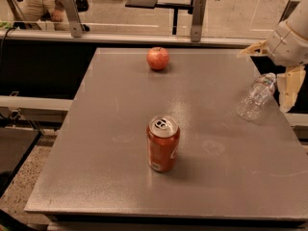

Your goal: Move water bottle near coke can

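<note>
The clear ribbed water bottle (255, 97) lies on its side near the right edge of the grey table (96, 153), with its white cap pointing to the far right. The red-orange coke can (162, 144) stands upright in the middle front of the table, well to the left of the bottle. My gripper (271, 70) is at the right edge of the camera view, just above and beside the bottle's cap end. It is open and holds nothing. One cream finger (290, 86) hangs down to the right of the bottle.
A red apple (158, 58) sits at the far middle of the table. A rail with metal posts (195, 20) runs behind the table. The table's right edge is close to the bottle.
</note>
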{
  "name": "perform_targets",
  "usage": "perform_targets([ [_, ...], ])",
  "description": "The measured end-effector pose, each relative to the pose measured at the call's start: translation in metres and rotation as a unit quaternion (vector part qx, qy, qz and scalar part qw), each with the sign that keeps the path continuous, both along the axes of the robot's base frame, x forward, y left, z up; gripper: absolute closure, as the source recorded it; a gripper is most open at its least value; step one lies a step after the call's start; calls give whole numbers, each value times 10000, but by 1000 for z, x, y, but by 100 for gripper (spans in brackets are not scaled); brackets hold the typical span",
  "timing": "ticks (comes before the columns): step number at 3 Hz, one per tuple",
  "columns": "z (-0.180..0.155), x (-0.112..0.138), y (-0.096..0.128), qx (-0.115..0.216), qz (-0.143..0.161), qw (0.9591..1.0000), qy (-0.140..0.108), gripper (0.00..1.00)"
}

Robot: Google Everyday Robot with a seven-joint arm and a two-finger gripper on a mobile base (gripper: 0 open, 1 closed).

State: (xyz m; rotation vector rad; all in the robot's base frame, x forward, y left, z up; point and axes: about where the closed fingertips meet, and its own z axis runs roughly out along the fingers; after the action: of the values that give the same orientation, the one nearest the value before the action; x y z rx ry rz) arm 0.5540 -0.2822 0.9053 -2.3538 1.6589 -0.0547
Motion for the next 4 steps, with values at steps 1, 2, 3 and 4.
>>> perform_targets([
  [1, -21, 19, -13, -357, 659, 9971, 93, 0],
  [2, -35, 31, -25, -592, 972, 9934, 155, 0],
  [3, -45, 37, -30, -782, 1109, 9906, 188, 15],
  [4, -49, 37, -31, -903, 1189, 9885, 234, 40],
])
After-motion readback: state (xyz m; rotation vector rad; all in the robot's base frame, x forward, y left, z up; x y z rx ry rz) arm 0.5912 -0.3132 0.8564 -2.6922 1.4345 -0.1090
